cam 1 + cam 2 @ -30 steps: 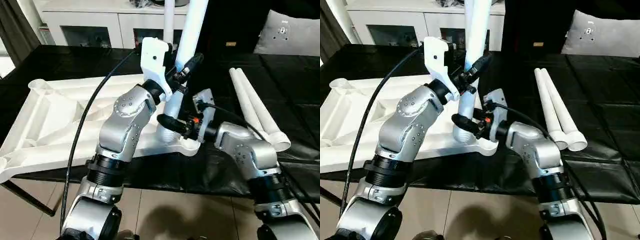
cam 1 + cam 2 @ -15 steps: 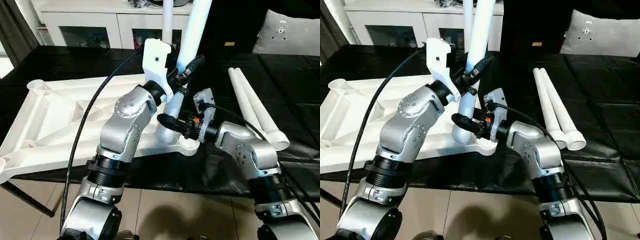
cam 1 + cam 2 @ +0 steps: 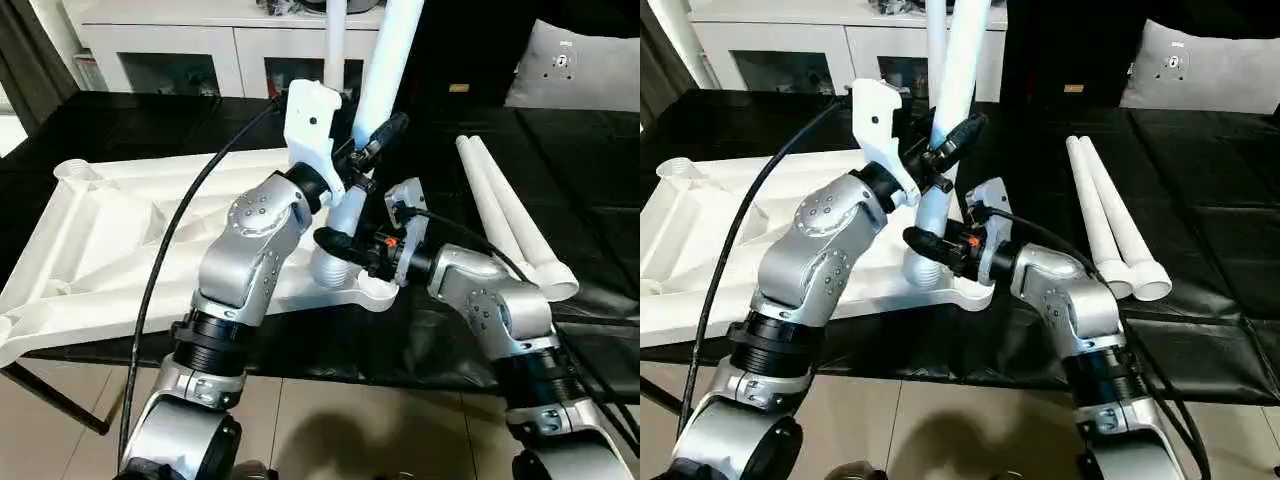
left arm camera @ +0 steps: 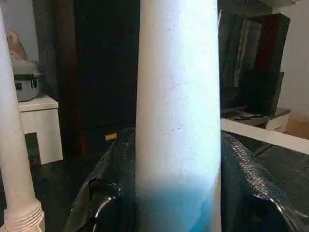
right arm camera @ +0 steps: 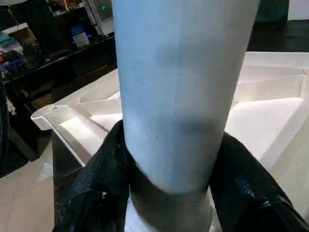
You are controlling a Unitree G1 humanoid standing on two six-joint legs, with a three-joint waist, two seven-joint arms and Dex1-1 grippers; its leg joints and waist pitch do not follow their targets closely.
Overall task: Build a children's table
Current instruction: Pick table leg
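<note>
Left end effector (image 3: 372, 152) clamped on upright white tapered plastic tube leg (image 3: 382, 75), mid-shaft. Right end effector (image 3: 345, 248) clamped lower, fingers (image 5: 96, 179) either side of leg base, just above near corner socket (image 3: 372, 290) of white ribbed tabletop (image 3: 110, 235), upside down on black counter (image 3: 590, 200).

Progress, judged: second leg (image 3: 336, 30) stands behind; this one seating; two spare legs (image 3: 515, 222) lie close together, right. Roughly halfway.

Room: socket sits at counter's near edge; little margin there, open counter right.

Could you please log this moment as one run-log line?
step: seating leg in near corner socket | left tool: gripping leg mid-shaft | right tool: around leg base | loose legs: lying at right
</note>
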